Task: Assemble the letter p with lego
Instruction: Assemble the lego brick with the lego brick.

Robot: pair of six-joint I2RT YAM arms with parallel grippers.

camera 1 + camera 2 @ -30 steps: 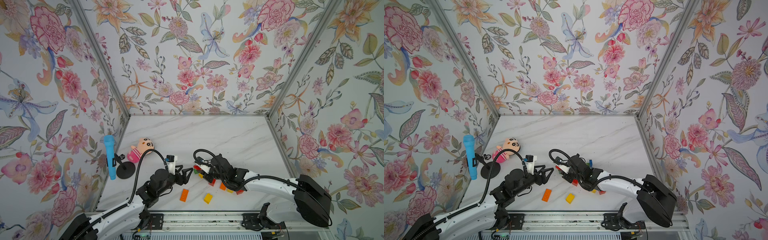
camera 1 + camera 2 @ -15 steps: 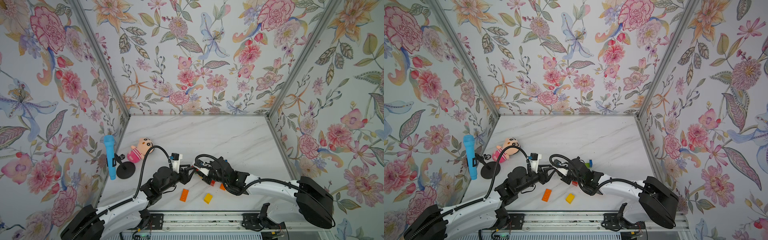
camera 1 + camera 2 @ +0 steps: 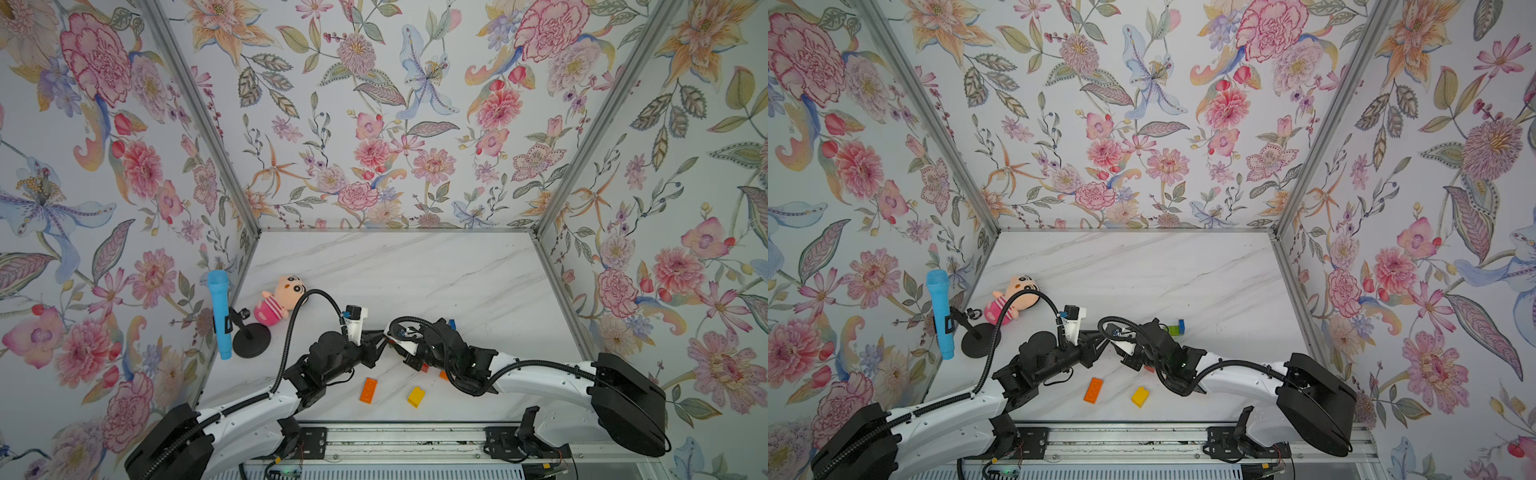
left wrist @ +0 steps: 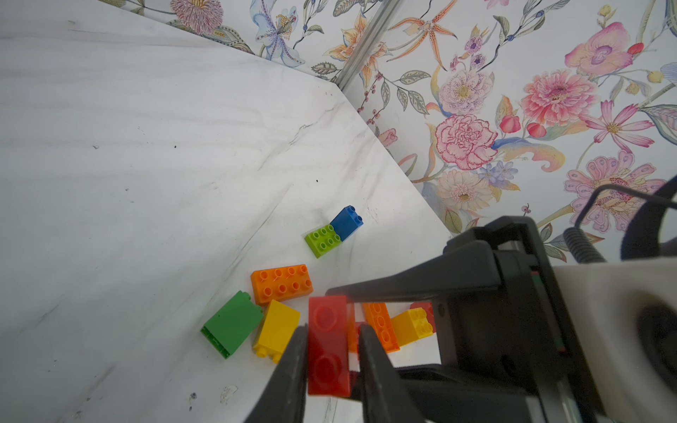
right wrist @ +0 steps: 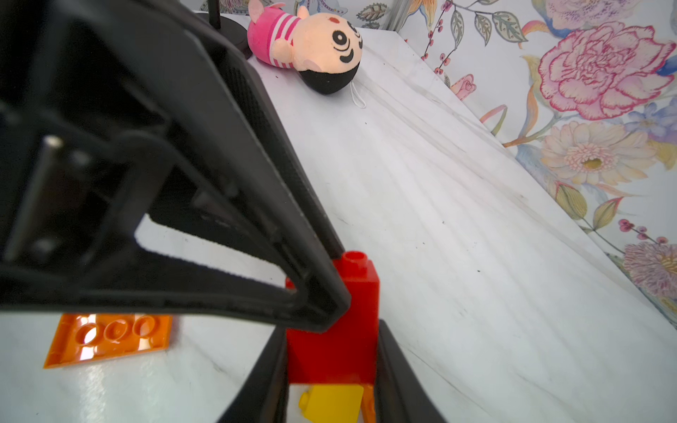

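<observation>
Closing in over the last second, the left gripper (image 4: 330,331), earlier wide open and apart from the right gripper (image 5: 330,327), now stands part open around the narrow sides of the red brick (image 4: 327,366). The right gripper clamps that brick end to end, right of the doll (image 3: 276,297) and nearer the robot. Beyond the doll the table (image 3: 407,270) is bare, while an orange brick (image 3: 368,390) and a yellow brick (image 3: 416,396) lie loose nearer the robot than the doll. The red brick's studs face the left arm, and its long axis spans the right fingers.

left gripper (image 4: 331,329) part open around red brick (image 4: 327,351); right gripper (image 5: 331,353) clamped on same brick, facing left gripper head-on
</observation>
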